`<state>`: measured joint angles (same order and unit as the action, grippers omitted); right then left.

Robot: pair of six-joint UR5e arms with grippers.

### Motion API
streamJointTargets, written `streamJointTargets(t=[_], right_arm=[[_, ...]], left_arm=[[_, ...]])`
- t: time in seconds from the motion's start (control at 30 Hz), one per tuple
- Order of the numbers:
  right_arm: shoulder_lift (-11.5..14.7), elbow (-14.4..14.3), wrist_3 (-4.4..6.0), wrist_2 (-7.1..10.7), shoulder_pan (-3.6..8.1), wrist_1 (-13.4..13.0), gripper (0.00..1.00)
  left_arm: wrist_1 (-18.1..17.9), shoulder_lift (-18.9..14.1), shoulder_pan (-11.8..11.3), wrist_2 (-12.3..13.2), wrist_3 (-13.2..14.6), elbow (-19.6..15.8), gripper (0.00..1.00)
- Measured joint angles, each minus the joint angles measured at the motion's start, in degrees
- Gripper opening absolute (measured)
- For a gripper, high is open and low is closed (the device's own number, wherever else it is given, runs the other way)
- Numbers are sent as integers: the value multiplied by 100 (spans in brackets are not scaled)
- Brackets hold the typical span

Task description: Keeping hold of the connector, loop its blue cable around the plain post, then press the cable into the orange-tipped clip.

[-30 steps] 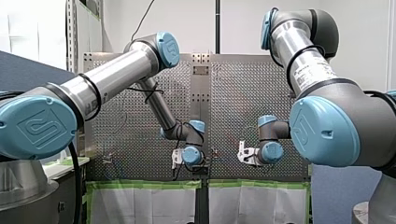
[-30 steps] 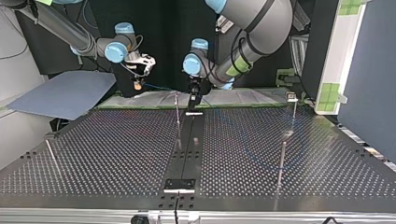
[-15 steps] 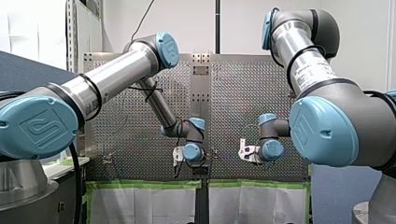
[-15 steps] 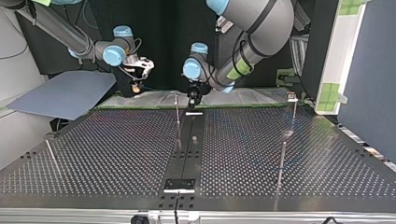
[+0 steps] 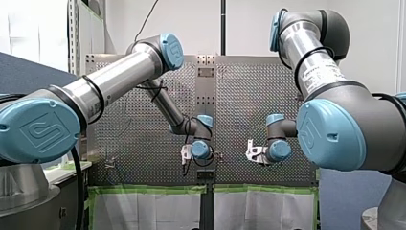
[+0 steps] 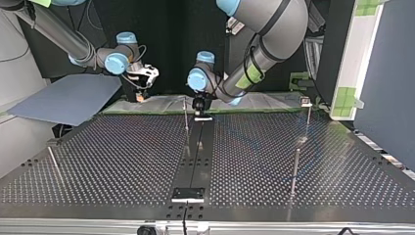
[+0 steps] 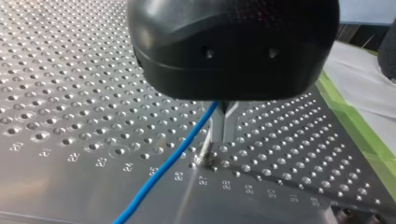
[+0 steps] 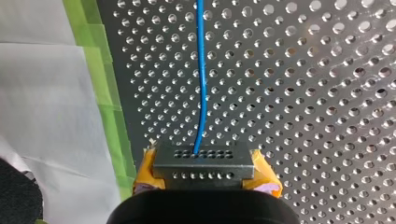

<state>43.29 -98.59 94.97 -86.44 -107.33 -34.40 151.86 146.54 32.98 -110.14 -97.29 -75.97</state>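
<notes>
In the right wrist view my right gripper point(image 8: 204, 179) is shut on the grey metal connector point(image 8: 204, 161), with yellow pads point(image 8: 145, 171) on both sides of it. The blue cable point(image 8: 201, 79) leaves the connector and runs straight ahead over the perforated table. In the left wrist view my left gripper point(image 7: 219, 140) has its metal fingers point(image 7: 224, 122) shut on the blue cable point(image 7: 168, 163), which trails away below them. A thin post point(image 7: 204, 156) stands just beside those fingertips. In the top view my left gripper point(image 6: 199, 104) hangs next to that thin post point(image 6: 186, 117).
More thin posts stand on the table point(image 6: 122, 156) at the top view's right point(image 6: 296, 169) and left point(image 6: 54, 164). One post point(image 6: 307, 113) at the far right carries a small block on top. Green tape and white sheet point(image 8: 56, 93) line the table's edge.
In the top view my left gripper has shifted left, closer to the thin post. My right gripper has drifted slightly left and down with the connector.
</notes>
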Motion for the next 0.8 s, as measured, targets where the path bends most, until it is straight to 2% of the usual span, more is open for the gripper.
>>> streamJointTargets(t=[0.53,0.8], right_arm=[[0,354,-1,75,76,259,0],[0,446,-3,130,111,291,0]], left_arm=[[117,-1,-73,-93,0,90,0],[211,-1,-134,-99,1,193,0]])
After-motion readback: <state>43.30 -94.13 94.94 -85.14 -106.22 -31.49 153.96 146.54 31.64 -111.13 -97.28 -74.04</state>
